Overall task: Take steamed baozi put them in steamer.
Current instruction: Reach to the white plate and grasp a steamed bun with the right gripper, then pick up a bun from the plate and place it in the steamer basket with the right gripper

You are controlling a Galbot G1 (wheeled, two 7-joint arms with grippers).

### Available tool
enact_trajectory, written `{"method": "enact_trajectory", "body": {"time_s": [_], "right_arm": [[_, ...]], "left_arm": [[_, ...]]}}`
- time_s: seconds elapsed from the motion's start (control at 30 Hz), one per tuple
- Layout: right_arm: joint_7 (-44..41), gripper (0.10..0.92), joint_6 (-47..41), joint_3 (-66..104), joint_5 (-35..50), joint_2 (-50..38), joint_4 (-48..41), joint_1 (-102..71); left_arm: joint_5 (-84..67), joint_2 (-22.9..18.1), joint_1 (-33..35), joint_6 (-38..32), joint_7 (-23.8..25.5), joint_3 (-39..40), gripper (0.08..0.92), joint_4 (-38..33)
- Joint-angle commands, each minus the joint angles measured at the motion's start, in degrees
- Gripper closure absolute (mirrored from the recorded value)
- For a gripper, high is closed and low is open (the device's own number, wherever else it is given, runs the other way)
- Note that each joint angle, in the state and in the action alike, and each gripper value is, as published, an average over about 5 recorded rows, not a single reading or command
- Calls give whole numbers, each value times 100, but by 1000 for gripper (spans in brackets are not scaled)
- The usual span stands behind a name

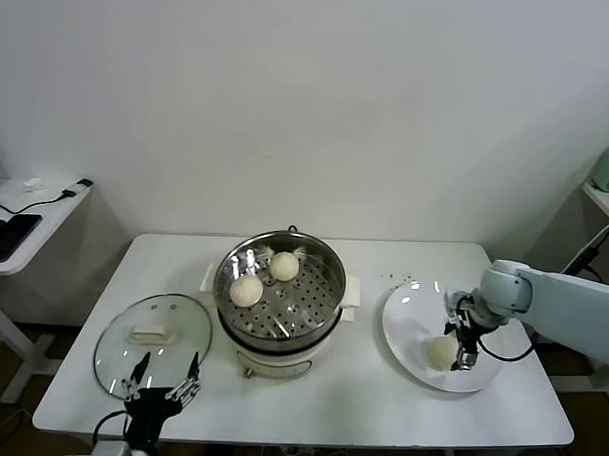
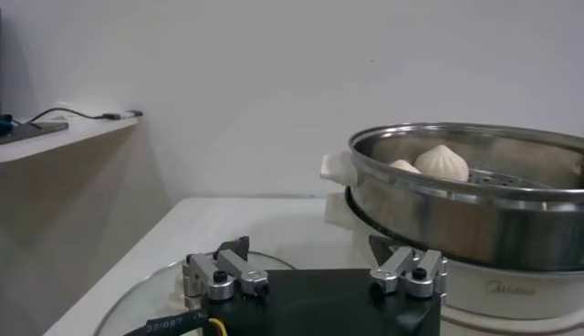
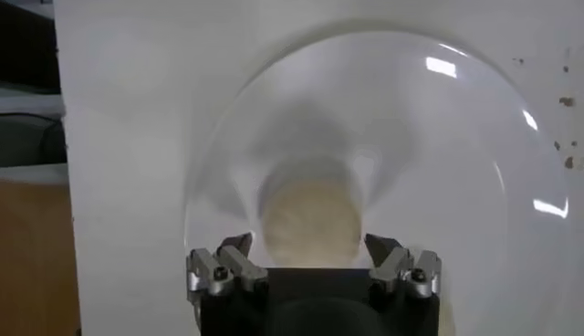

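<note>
A: Nearest to us, the left gripper [image 1: 161, 377] hangs at the table's front edge, just in front of the glass lid [image 1: 152, 340]. Its fingers are spread wide and hold nothing. We'd call that arm parked.

B: Further back on the right, the right gripper [image 3: 310, 257] is down over the white plate [image 1: 410, 304], and its fingers [image 3: 232, 258] straddle one baozi on the plate [image 3: 310, 222]. The jaws stand wide on either side of it. We can't see them pressing the dough, so we wouldn't call it gripped.

A: Beyond the lid stands the steamer [image 1: 328, 271] at mid-table, with two baozi in the tray [image 1: 246, 290] already resting on the perforated metal.

B: So we judge it about halfway: two in, one being reached for.

A: What's hard to make out? We see three buns and a sliver of a fourth on the plate. Whether another exists, we can't tell; the arm covers part of the plate.

B: And from the left wrist, the steamer wall hides most of the tray; only the bun tops show.
</note>
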Motion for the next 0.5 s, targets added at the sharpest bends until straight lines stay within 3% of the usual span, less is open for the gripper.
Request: {"method": "enact_trajectory", "body": {"time_s": [0.03,0.5], "right_arm": [[138,227,-74,214,-41,41,-89,-305],[-183,358,120,67,72,-1,-11,277]], "left_arm": [[10,9,-19,8,2,9,177,14],[49,-7,-33,17,1,19,177,-23]]}}
